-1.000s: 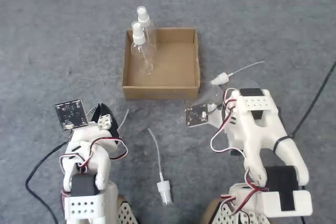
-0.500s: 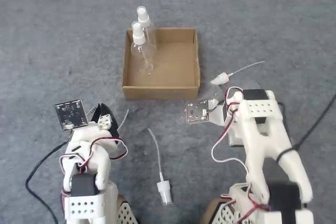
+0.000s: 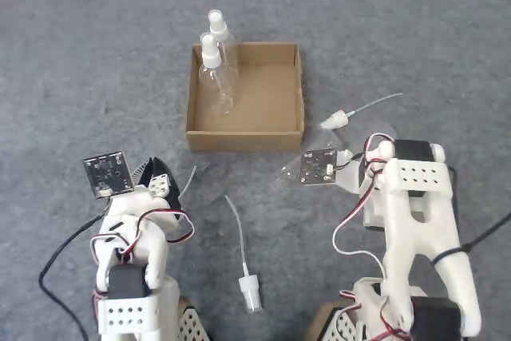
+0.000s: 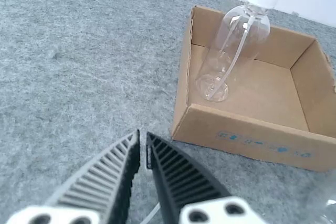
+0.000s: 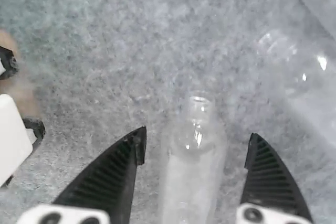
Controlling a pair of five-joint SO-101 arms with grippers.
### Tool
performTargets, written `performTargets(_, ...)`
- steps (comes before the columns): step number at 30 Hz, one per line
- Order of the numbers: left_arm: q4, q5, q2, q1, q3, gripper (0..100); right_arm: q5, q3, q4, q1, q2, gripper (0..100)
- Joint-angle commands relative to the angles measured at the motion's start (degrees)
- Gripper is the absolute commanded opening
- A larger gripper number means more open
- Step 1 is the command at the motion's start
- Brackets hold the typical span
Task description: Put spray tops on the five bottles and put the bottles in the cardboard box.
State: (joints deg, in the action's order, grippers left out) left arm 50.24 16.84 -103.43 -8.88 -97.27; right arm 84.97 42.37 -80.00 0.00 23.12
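Cardboard box [image 3: 243,141]: two capped bottles [image 3: 217,81], upright. Left fingers [image 4: 113,171]: nearly closed, empty. Right fingers [image 5: 113,174]: spread astride uncapped bottle [image 5: 191,166].

Fuzzy, dull, shiny
The grey table mat [image 3: 80,77] is fuzzy (like felt), the cardboard box [image 3: 243,140] is dull brown card, the bottle [image 5: 193,150] is clear shiny plastic.
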Motion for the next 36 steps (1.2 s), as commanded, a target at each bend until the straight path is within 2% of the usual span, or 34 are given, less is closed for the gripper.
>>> performTargets(1,0.2,-0.4,-0.8,0.3,0.7,1,-1.3,-1.9,-0.7,2.9,-0.6,25.3)
performTargets(5,0.2,-0.4,-0.8,0.3,0.7,1,-1.3,-1.8,0.0,3.6,-3.7,25.3)
performTargets(18,0.3,-0.4,-0.8,0.3,0.7,1,-1.3,-1.6,16.0,8.5,-20.2,24.7)
performTargets(22,0.2,-0.4,-0.8,0.3,0.7,1,-1.6,-1.8,16.4,8.1,-20.7,13.6)
performTargets(24,0.2,-0.4,-0.8,0.3,0.7,1,-1.7,-1.9,16.3,7.3,-19.7,8.4)
performTargets(27,0.2,-0.4,-0.8,0.3,0.7,1,-3.6,-2.0,13.3,6.2,-17.4,7.9)
performTargets(36,0.2,-0.4,-0.8,0.3,0.7,1,-18.7,-2.0,3.8,-7.0,-5.9,7.9)
